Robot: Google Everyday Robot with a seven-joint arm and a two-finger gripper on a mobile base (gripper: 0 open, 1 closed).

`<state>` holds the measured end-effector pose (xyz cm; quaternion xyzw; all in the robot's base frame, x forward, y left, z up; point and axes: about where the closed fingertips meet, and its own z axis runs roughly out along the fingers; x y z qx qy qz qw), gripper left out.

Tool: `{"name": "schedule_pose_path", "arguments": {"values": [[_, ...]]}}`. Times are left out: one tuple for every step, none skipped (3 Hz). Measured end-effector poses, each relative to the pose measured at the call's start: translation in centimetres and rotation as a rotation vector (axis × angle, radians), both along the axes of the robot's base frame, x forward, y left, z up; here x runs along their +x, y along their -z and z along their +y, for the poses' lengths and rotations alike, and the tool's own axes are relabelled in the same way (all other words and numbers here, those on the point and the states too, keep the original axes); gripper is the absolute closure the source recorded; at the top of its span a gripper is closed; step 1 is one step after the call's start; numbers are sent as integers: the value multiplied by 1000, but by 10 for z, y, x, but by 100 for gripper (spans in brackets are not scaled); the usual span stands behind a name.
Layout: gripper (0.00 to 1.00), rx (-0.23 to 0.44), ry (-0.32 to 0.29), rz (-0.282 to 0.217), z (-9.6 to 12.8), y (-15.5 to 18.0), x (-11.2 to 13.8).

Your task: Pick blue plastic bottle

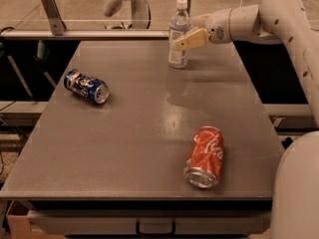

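Lying on its side near the left edge of the desk (pixel 139 133), the blue soda can (pixel 85 86) is playing no part. The blue plastic bottle (pixel 178 34) is standing upright at the far edge, just right of middle. The claw (pixel 191 38) is hovering at its right side, level with the label, touching or just beside it; it is open, not clenched. The red Coca-Cola can (pixel 205 156) is lying near the front right corner.

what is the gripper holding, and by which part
Cannot tell. The gripper is against the bottle at label height, but the bottle stands upright on the table.
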<state>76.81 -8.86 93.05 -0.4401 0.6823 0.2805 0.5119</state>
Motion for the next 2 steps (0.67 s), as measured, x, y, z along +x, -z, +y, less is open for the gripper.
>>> {"name": "schedule_pose_path", "arguments": {"values": [[37, 37, 0, 17, 6, 0, 1], [61, 77, -4, 1, 4, -16, -2]]}}
